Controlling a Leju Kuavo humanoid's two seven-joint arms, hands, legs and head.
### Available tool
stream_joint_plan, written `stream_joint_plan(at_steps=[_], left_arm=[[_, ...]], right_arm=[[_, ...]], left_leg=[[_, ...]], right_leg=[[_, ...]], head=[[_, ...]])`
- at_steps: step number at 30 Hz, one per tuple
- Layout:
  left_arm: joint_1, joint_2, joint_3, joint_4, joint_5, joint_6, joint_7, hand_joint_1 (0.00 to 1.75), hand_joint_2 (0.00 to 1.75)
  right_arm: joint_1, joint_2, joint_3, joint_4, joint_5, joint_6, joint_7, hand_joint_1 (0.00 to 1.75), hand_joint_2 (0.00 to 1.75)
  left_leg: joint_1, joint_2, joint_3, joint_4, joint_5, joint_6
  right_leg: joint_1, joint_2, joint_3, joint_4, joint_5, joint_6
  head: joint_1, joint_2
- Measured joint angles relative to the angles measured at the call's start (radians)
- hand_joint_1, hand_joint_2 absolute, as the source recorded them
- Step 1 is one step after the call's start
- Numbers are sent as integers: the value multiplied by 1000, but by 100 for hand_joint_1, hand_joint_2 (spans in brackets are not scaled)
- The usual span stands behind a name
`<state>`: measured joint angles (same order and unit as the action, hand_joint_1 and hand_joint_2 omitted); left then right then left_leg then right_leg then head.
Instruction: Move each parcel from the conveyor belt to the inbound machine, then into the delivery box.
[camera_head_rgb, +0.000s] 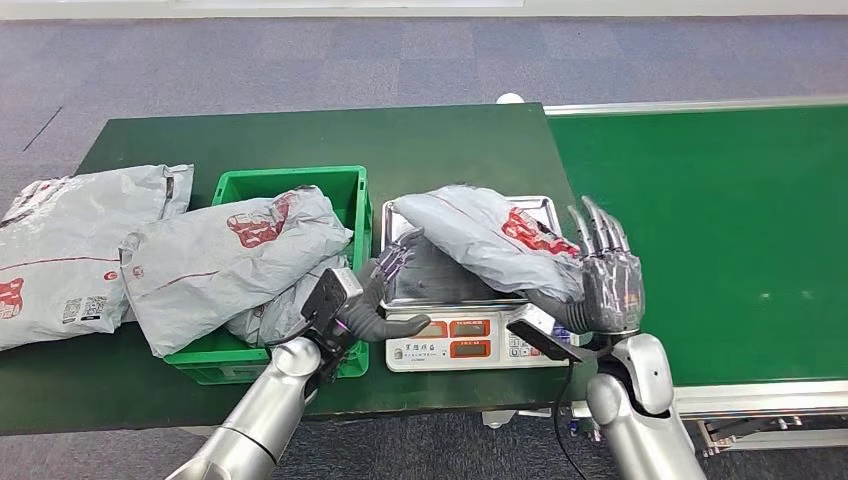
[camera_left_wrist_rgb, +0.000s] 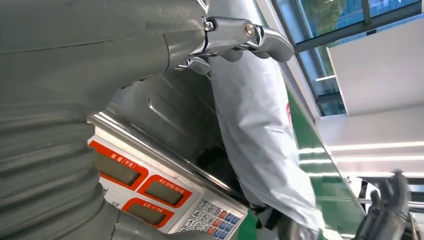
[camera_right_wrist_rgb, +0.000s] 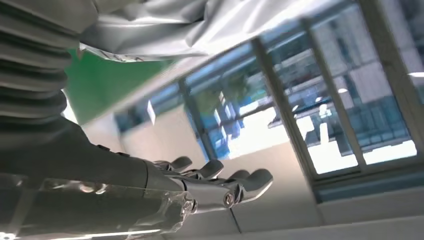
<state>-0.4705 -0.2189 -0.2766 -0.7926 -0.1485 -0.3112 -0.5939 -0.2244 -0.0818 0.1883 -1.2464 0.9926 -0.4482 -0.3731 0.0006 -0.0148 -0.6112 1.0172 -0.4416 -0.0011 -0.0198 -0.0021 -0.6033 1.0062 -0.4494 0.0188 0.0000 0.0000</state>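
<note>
While the green crate (camera_head_rgb: 352, 190) on the dark green surface (camera_head_rgb: 300, 135) is filled past its rim, a large grey parcel with red print (camera_head_rgb: 235, 260) lies across its top and a second grey bag (camera_head_rgb: 278, 312) sits tucked beneath it. Just right of the crate stands the weighing scale (camera_head_rgb: 455, 345), its steel tray (camera_head_rgb: 445, 285) carrying another grey parcel (camera_head_rgb: 490, 240), which lies tilted, its right end raised above the tray.

The left hand (camera_head_rgb: 385, 285) reaches over the tray's left side, its fingers (camera_head_rgb: 400, 250) spread and touching the left end of that parcel; the left wrist view shows metal fingertips (camera_left_wrist_rgb: 250, 37) against the grey wrap without closing round it. The right hand (camera_head_rgb: 605, 275) stands upright at the parcel's right end, palm toward it, fingers (camera_head_rgb: 600, 225) straight and apart, released; whether the palm touches the bag I cannot tell. The right wrist view shows those fingers (camera_right_wrist_rgb: 225, 185) extended with nothing in them.

Left of the crate, more grey parcels (camera_head_rgb: 70, 250) lie piled at the surface's edge. The green conveyor belt (camera_head_rgb: 720, 230) runs to the right of the scale.
</note>
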Motion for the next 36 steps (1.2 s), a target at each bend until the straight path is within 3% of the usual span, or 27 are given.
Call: stream_joint_plan(at_steps=[5,8,14,22,29,36], left_arm=[[6,1,0,-1,11,6,-8,0,175],[10,1,0,-1,11,6,-10,0,175],[12,1,0,-1,11,6,-12,0,175],[19,4,0,-5,11,34,-18,0,175],[39,11,18,-39,22,57,-35,0,175],[103,10,122,-185,166,175,-68,0,175]], right_arm=[[-3,0,-41,-45,-488,262,-98,0,175],[-3,0,-79,-66,-656,397,-119,0,175],[-3,0,-125,-85,-710,445,-127,0,175],[-12,-2,-185,-73,-889,618,-104,0,175],[-32,-3,-217,-47,-906,641,-121,0,175],[-31,-3,-258,-55,-972,654,-146,0,175]], left_leg=[[0,0,0,0,0,0],[0,0,0,0,0,0],[0,0,0,0,0,0],[0,0,0,0,0,0],[0,0,0,0,0,0],[0,0,0,0,0,0]], right_leg=[[0,0,0,0,0,0],[0,0,0,0,0,0],[0,0,0,0,0,0],[0,0,0,0,0,0],[0,0,0,0,0,0],[0,0,0,0,0,0]], head=[[0,0],[0,0],[0,0],[0,0],[0,0],[0,0]])
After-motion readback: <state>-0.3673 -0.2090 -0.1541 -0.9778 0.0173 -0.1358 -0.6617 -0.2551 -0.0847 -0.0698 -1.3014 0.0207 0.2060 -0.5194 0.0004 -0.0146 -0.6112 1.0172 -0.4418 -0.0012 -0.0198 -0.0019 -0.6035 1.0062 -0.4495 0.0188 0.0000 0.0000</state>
